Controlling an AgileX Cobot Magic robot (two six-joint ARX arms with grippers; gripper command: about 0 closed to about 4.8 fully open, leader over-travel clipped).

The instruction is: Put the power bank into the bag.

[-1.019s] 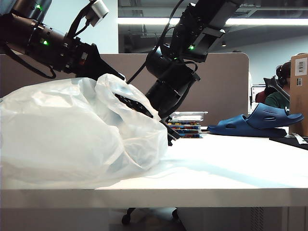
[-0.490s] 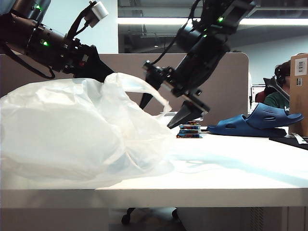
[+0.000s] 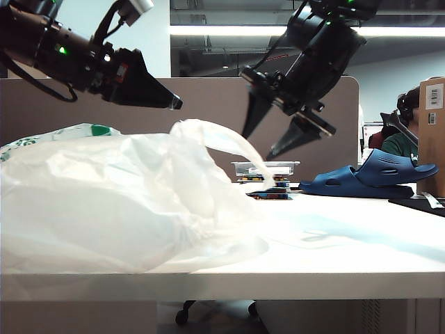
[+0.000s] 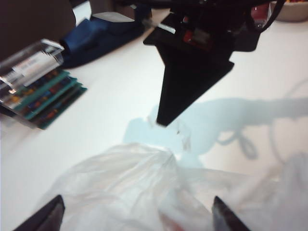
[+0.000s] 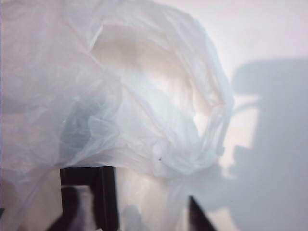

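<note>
Both end effectors hung in the air above the desk (image 3: 348, 243), neither touching anything. On the left, the left end effector (image 3: 174, 103) pointed toward the middle of the scene; in its own wrist view its two black fingertips (image 4: 48, 214) stood far apart with only air between them, released and empty. Directly beneath it lay the bag (image 3: 118, 202), a big crinkled translucent white heap slumped on the desk, with a patch of green print (image 3: 101, 130) at its far top edge; the print was too small to read. One loop handle (image 3: 222, 142) rose from the bag and arched down toward the right end effector's side.

Beyond the left end effector, the right end effector (image 3: 274, 139) hovered lower, its two dark pointed fingers (image 3: 252, 115) spread and gripping nothing, their tips aimed down at the bag's handle. Its wrist view looked down on the bag's folds (image 5: 120, 96), where a dark shape (image 5: 79, 130) showed faintly through the plastic; whether that was the power bank could not be told.

Below and behind the right end effector sat a stack of flat cases (image 3: 268, 182) under a clear box. Farther out on its side rested a blue rubber clog (image 3: 375, 175), and a cardboard box (image 3: 432, 132) carried a barcode label, illegible.
</note>
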